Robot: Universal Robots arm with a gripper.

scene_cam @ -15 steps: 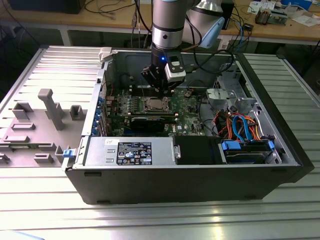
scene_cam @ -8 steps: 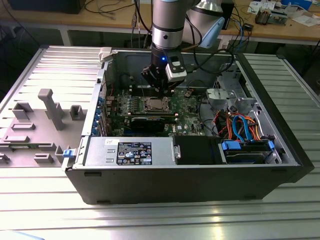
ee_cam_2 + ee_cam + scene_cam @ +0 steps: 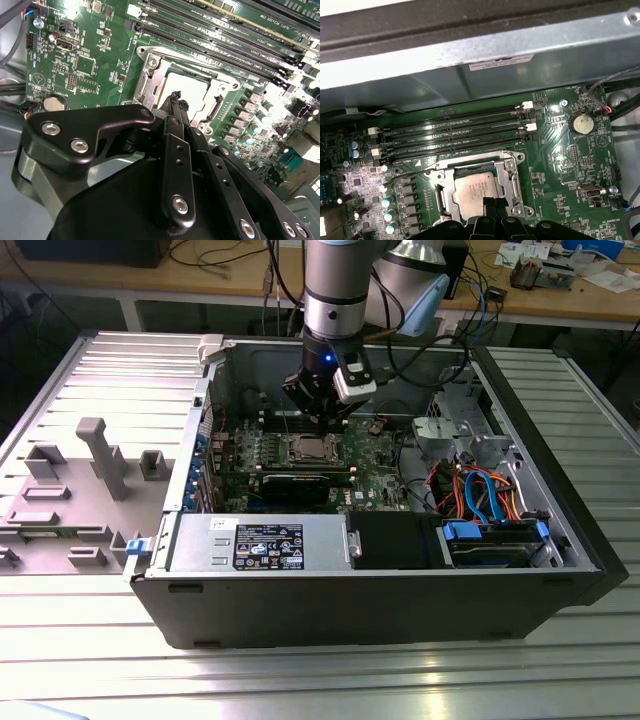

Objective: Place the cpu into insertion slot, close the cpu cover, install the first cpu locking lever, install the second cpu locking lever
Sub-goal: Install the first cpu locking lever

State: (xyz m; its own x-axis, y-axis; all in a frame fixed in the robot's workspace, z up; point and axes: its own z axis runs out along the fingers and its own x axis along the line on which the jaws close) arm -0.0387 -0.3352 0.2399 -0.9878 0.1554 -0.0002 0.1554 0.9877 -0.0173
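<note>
First wrist view: cpu [image 3: 479,192] sits under the cpu cover [image 3: 512,172]; claw [image 3: 495,207] pinched narrow, holding nothing, so press gently, squarely.

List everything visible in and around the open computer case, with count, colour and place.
computer case: one, dark grey, lying open on the ribbed metal table.
cpu: one, silver-grey, seated in the insertion slot.
cpu cover: one, silver frame, down around the cpu.
motherboard: one, green, on the case floor.
memory slots: eight, black, four on each side of the socket.
coin battery: one, silver, on the board.
cables: several, blue and orange, at the exterior view's right.
parts holder: one, grey, at the exterior view's left.
gripper: one, black, fingertips together just above the cpu.
</note>
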